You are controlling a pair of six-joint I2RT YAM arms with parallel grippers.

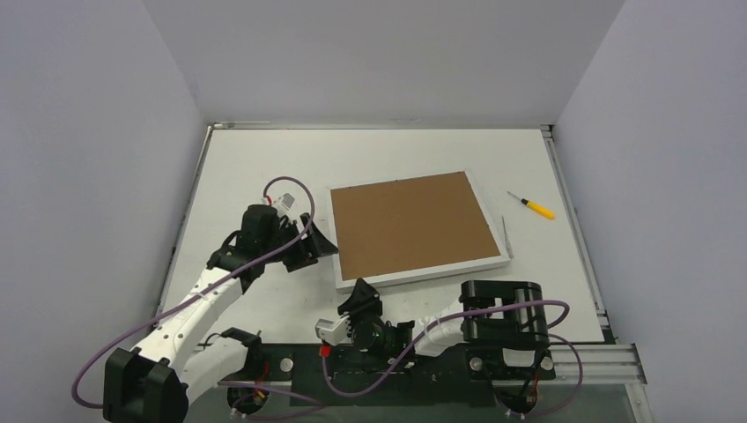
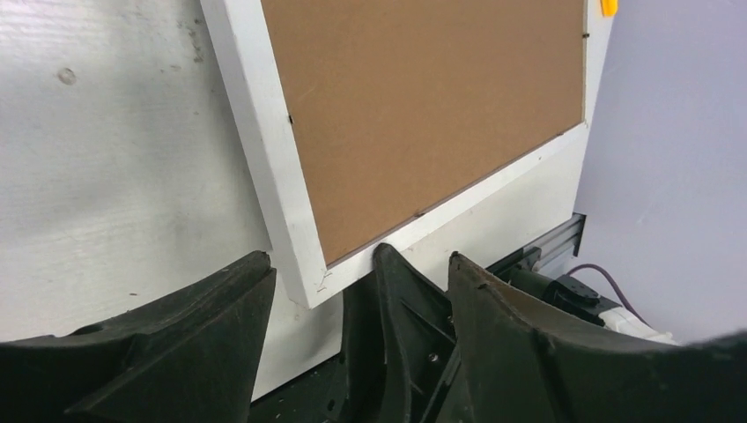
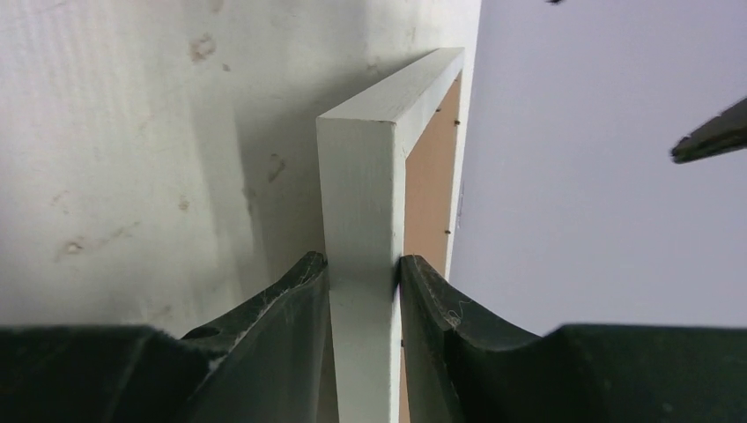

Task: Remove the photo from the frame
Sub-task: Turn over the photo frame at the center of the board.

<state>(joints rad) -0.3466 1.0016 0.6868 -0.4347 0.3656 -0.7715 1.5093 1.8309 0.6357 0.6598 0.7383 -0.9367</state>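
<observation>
Right wrist view, closest in: the right tool (image 3: 363,269) is pinched on the white edge of the frame (image 3: 366,176), one dark finger (image 3: 295,300) pressed to each side of the border, so it has hold of the frame. Beyond the fingers the white border runs up the middle of the picture, with a sliver of brown back to its right.

In the left wrist view the left tool (image 2: 357,263) stands open and grips nothing. A corner of the frame (image 2: 423,106) lies in the gap between its fingers (image 2: 203,317), and a finger of the other arm's tool pokes in beside that corner at lower centre.

From the top external view, the right tool (image 1: 361,291) sits at the frame's near edge, lower centre, close to the lower-left corner. The left tool (image 1: 321,242) is just up and to the left, at the frame's left edge. The frame (image 1: 412,226) lies in the middle of the counter (image 1: 264,159) with its brown back facing up; the photo cannot be seen under that panel. Farther off, right of the frame and apart from it, lies a screwdriver (image 1: 537,209) with a yellow handle.
</observation>
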